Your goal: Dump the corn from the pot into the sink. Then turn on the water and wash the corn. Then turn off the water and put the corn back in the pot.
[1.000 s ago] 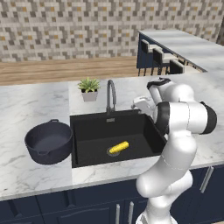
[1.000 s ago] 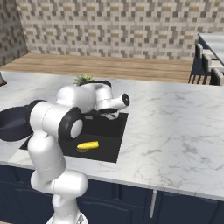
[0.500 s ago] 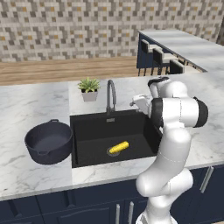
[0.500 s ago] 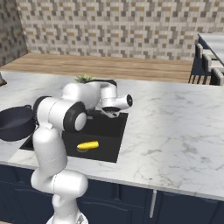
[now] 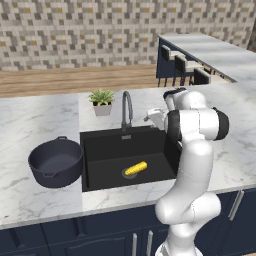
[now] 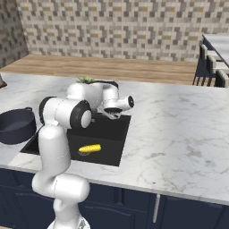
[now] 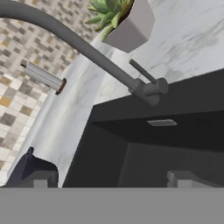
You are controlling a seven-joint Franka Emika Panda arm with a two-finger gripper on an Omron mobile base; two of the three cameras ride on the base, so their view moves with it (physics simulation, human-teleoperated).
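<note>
We see the corn [image 5: 136, 168] lying on the floor of the sink [image 5: 100, 145], beside the drain, so the dumping looks done. The empty pot [image 5: 55, 162] waits on the counter just off the sink's left edge. Our gripper [image 5: 150, 115], fingers spread wide and holding nothing, hovers near the faucet [image 7: 87, 52], apparently lining up on its lever [image 7: 142, 72] to start the water.

Glossy white rounded arm [image 5: 192, 150]; dark joint bands; bulbous white base

A rendered kitchen: marble counter [image 5: 30, 125] with black sink [image 5: 107, 152], faucet [image 5: 126, 107], tiled backsplash [image 5: 75, 35], navy cabinets [image 5: 75, 240]
</note>
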